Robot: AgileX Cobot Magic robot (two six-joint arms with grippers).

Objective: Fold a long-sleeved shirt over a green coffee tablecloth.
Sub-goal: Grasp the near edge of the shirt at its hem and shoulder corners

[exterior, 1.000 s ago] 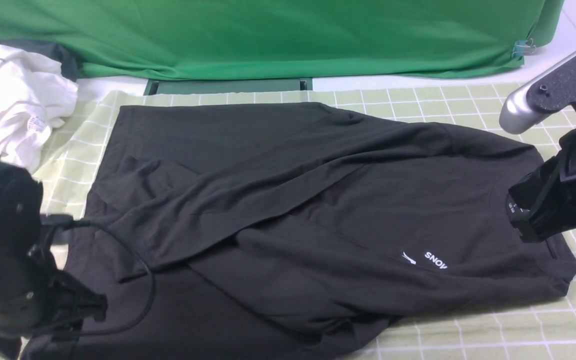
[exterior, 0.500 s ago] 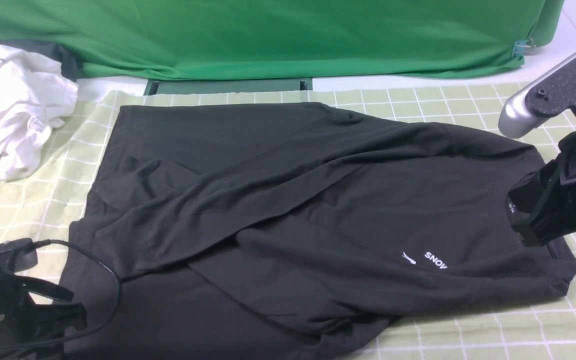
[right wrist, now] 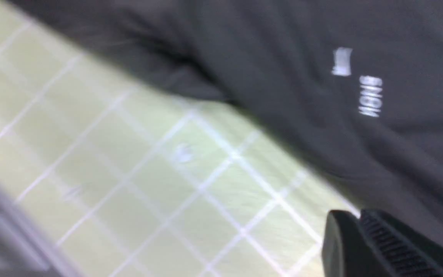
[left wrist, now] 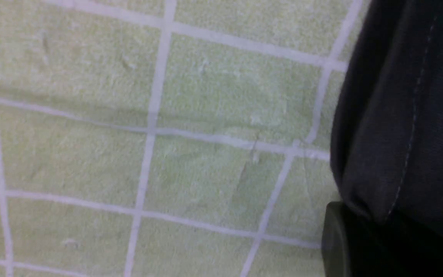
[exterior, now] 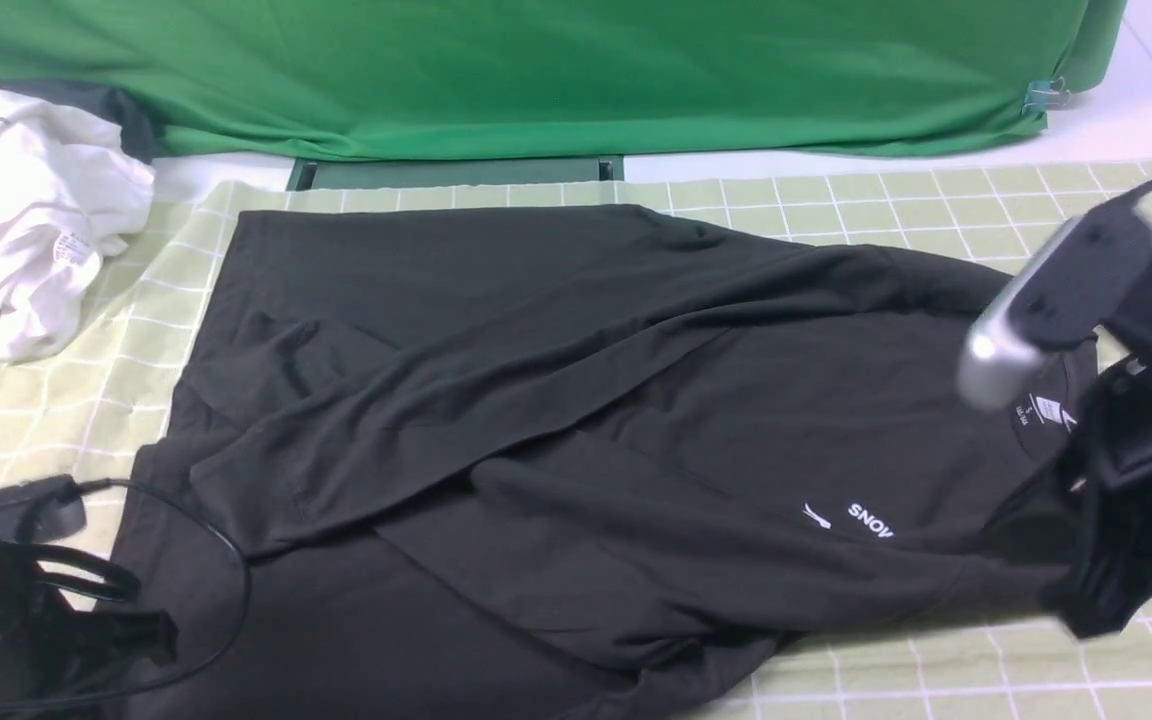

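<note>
As the left tool (exterior: 146, 632) sits closed on the shirt's (exterior: 556, 420) hem (left wrist: 394, 127), stitched edge bunched against its finger, the step in hand looks like the grasp before a lengthwise fold. Right tool (exterior: 1086, 590) is raised over the collar end, beside the neck label (exterior: 1046, 410); not gripping the shirt yet. Shirt lies spread between the two tools on the checked cloth (exterior: 836, 200), sleeves (exterior: 456, 370) crossed over the body. Next move, likely: secure the right-hand hold, then lift both ends together and carry that edge away from the tools, tension even.
</note>
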